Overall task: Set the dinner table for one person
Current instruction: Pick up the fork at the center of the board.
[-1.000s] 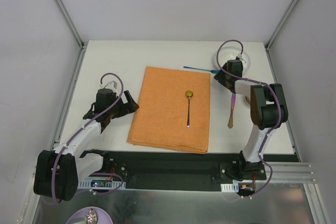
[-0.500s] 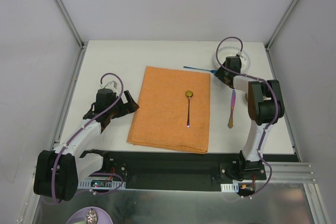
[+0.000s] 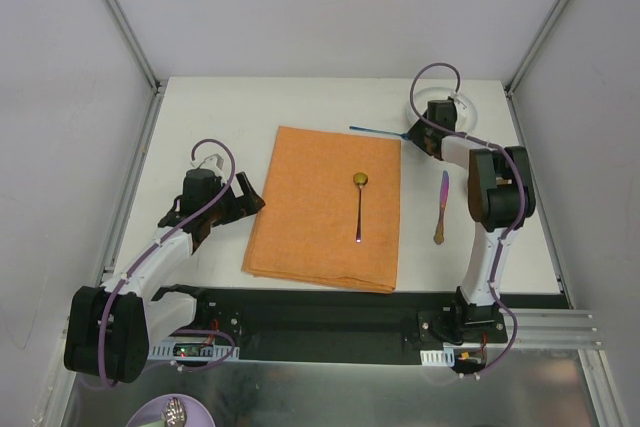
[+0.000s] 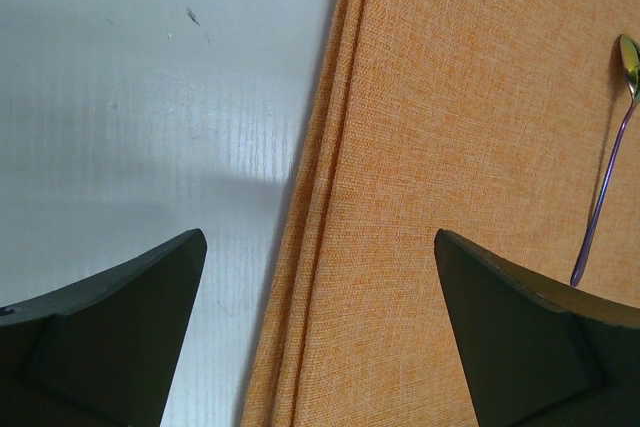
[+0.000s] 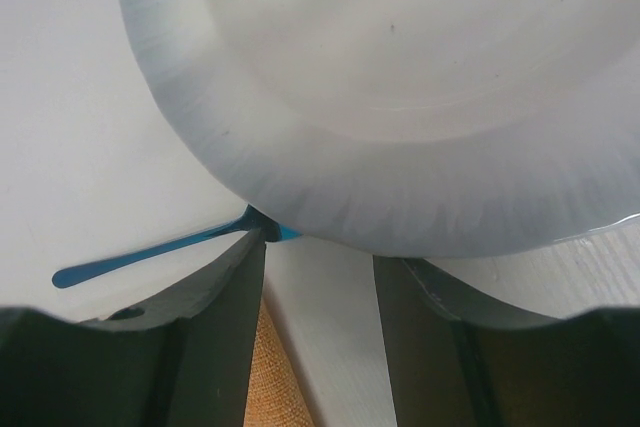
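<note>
We hold our left claw (image 4: 320,247) released wide over the left edge of the cloth (image 3: 310,227) at the middle of the desk (image 3: 215,112), and our right claw (image 5: 318,249) half parted, grasping nothing, tips at the rim of the plate (image 5: 400,67) near the far right corner.

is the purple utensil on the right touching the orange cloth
Apart. The top view shows the purple utensil lying on the white table, with a clear strip of bare table between it and the right edge of the orange cloth.
</note>
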